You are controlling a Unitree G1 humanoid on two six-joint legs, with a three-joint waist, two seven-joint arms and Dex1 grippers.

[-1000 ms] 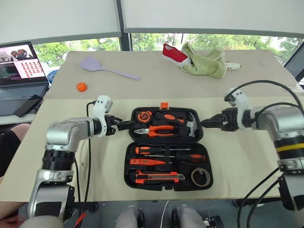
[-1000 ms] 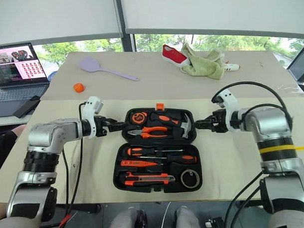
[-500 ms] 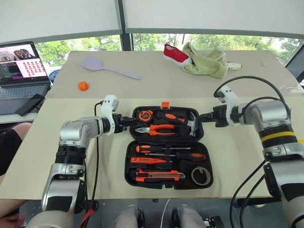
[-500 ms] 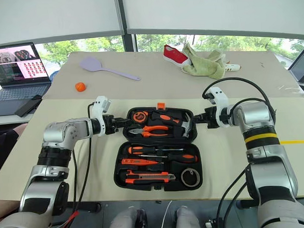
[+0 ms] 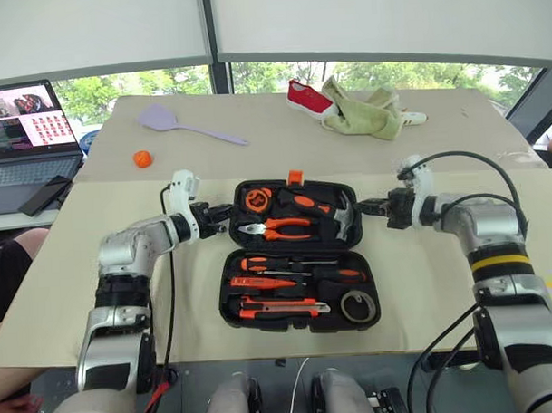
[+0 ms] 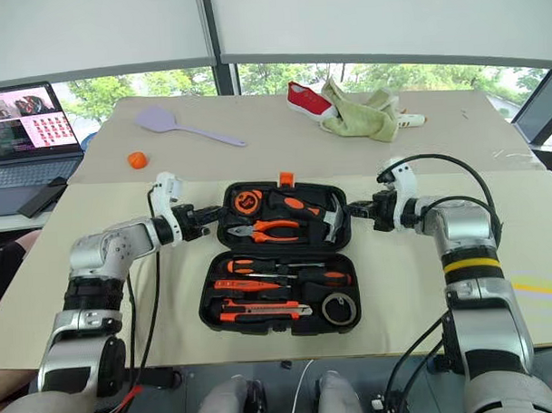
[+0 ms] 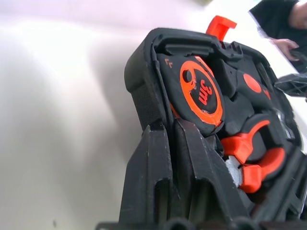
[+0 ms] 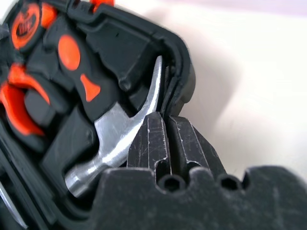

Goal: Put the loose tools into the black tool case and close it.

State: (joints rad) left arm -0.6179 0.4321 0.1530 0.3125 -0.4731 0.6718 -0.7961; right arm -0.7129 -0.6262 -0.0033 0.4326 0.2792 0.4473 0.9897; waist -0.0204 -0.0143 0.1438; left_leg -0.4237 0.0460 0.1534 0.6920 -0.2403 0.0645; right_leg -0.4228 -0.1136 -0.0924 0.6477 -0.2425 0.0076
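The left gripper (image 5: 224,212) is clamped on the left rim of the far half of the rectangular black moulded-plastic tool case (image 5: 298,252), and the right gripper (image 5: 362,206) is pinched shut on that half's right rim beside the steel hammer head (image 8: 115,132). The case is laid open on the pale tabletop (image 5: 70,268). Screwdrivers (image 5: 301,264), an orange-and-black utility knife (image 5: 284,305) and a dark tape roll (image 5: 356,304) are seated in its near half.

Black tool case (image 5: 300,251), orange latch (image 5: 296,177); orange-black pliers (image 5: 279,228); lilac spatula (image 5: 169,123); red shoe (image 5: 307,96).
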